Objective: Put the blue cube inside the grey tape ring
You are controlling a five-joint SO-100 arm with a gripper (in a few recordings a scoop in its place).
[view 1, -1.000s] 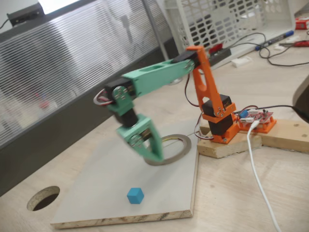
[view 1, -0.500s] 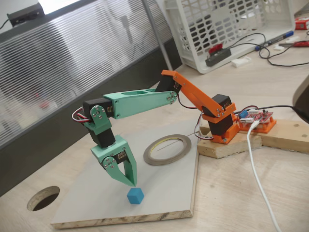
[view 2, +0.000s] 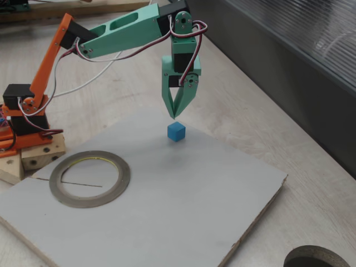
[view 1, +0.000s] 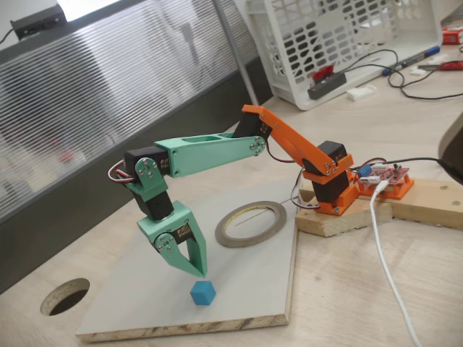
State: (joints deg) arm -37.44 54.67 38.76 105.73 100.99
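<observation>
The blue cube (view 1: 203, 293) (view 2: 176, 132) lies on the pale board near its front edge in a fixed view. The grey tape ring (view 1: 226, 236) (view 2: 121, 181) lies flat on the same board, close to the arm's base, with nothing inside it. My green gripper (view 1: 199, 273) (view 2: 174, 115) points straight down, shut, its tips together just above the cube and a little to its far side. There is a small gap between the tips and the cube's top, and nothing is held.
The board (view 1: 246, 282) (view 2: 183, 200) rests on a wooden table. A dark round hole (view 1: 65, 296) (view 2: 317, 258) is cut in the table beside it. A white basket (view 1: 347, 36), pens and cables lie behind the arm's base (view 1: 329, 191); a white cable (view 1: 387, 253) trails forward.
A second ago the gripper hung near the ring; it has swung out and down over the cube. In the last half second it barely moved.
</observation>
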